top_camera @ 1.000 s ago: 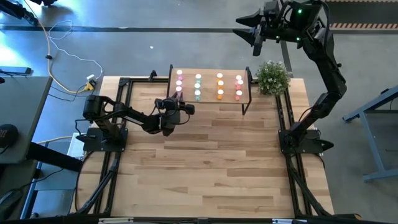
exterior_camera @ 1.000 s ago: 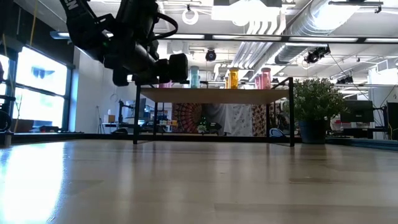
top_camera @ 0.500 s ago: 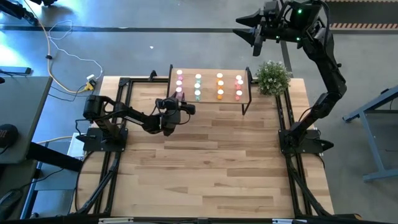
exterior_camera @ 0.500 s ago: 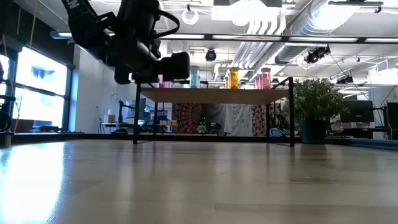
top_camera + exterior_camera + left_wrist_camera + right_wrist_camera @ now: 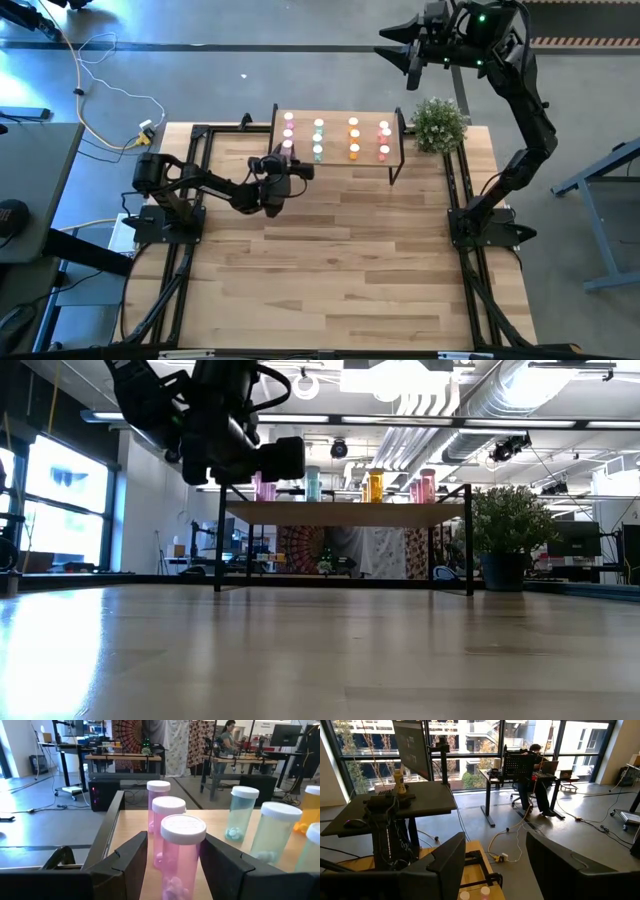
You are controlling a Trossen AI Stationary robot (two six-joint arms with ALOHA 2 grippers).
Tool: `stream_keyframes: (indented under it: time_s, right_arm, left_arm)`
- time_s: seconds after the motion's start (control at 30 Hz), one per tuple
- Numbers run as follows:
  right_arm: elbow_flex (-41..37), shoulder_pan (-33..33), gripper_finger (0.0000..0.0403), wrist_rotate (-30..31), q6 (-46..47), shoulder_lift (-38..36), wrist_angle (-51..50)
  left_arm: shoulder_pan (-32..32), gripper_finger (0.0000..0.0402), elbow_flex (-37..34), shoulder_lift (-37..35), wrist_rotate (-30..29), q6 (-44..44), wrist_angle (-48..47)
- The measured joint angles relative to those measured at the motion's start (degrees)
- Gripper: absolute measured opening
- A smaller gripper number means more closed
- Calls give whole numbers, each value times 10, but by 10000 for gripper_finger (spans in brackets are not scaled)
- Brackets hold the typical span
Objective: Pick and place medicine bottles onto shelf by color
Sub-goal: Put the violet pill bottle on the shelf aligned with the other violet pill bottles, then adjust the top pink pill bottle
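my left jaws [image 5: 172, 862] have just let go of the small pink plastic medicine bottle [image 5: 182, 855]; it stands free between my fingers at the low light-wood shelf's [image 5: 336, 160] near left edge, so that placement looks done. my right jaws [image 5: 492, 865] hang released above.

The near edge of the shelf [image 5: 340, 160] is blocked at its left end by the left gripper [image 5: 296, 170], whose parted fingers [image 5: 131, 857] flank the nearest pink bottle [image 5: 181, 855] without visibly gripping it. Four colour columns of medicine bottles [image 5: 335, 138] are set on the board, with narrow lanes left between the columns. Free passage is offered by the bare tabletop [image 5: 340, 260] in front of the shelf. The shelf's right end is crowded by the potted plant [image 5: 438, 124]. The right gripper [image 5: 408, 48] is held high, beyond the table's far edge
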Motion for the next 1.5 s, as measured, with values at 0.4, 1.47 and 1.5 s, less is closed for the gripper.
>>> stream_keyframes:
  time_s: [0.4,1.47,1.5]
  right_arm:
    - [0,0,201,0,6,0,0]
    - [0,0,201,18,72,72,2]
    - [0,0,201,21,72,74,0]
  left_arm:
    - [-4,165,0,-10,23,-9,1]
    - [46,165,0,-426,284,148,-166]
    - [56,165,0,-441,315,130,-203]
